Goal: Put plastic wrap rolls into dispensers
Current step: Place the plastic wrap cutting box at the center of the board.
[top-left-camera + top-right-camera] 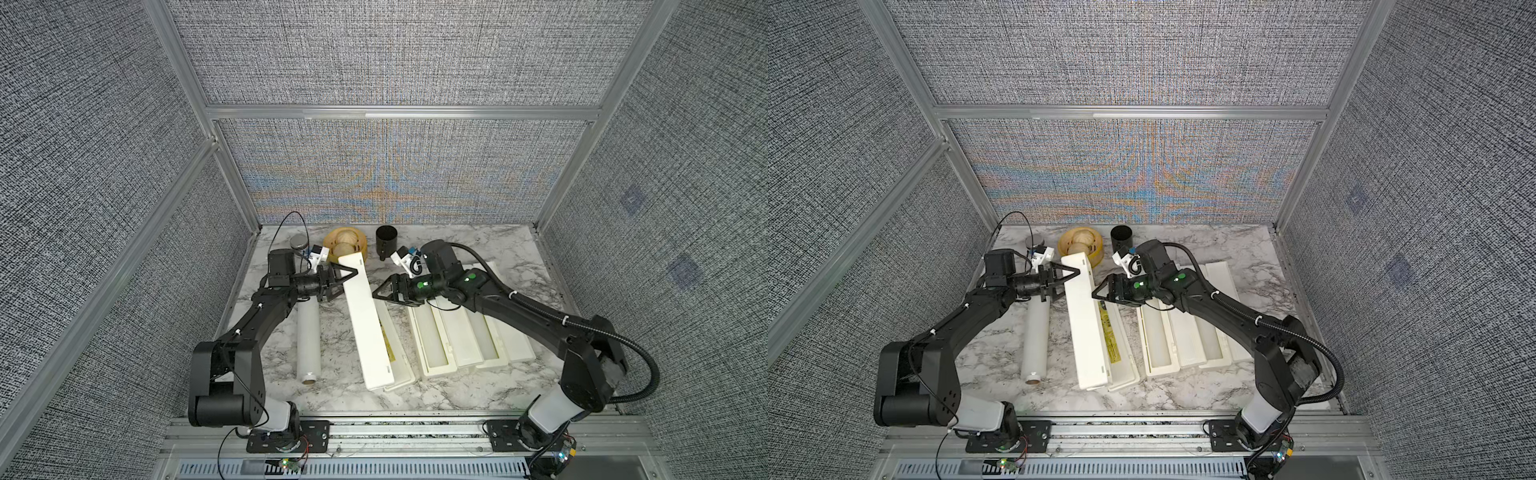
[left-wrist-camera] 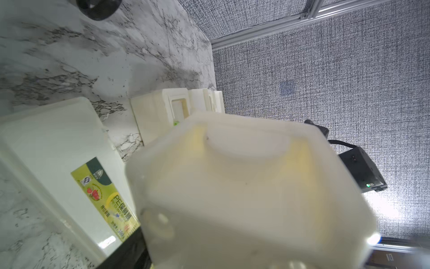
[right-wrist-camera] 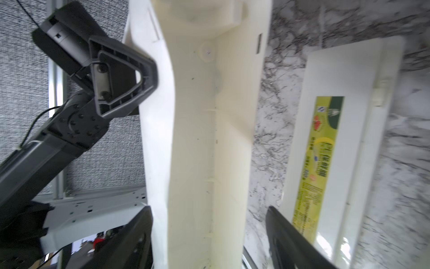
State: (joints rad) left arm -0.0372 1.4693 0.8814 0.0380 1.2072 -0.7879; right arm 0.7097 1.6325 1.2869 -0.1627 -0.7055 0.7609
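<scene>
With left gripper [image 1: 345, 286] pinches tilted dispenser [image 1: 368, 328]; with right gripper [image 1: 376, 296] straddles it, spread.
Has yet to load roll [image 1: 308, 340] by left edge of worktop [image 1: 340, 395].

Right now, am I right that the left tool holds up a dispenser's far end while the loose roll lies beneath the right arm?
Not quite: the loose roll lies beneath the left arm, not the right, as both top views show. The left tool does hold up the dispenser's far end.
</scene>
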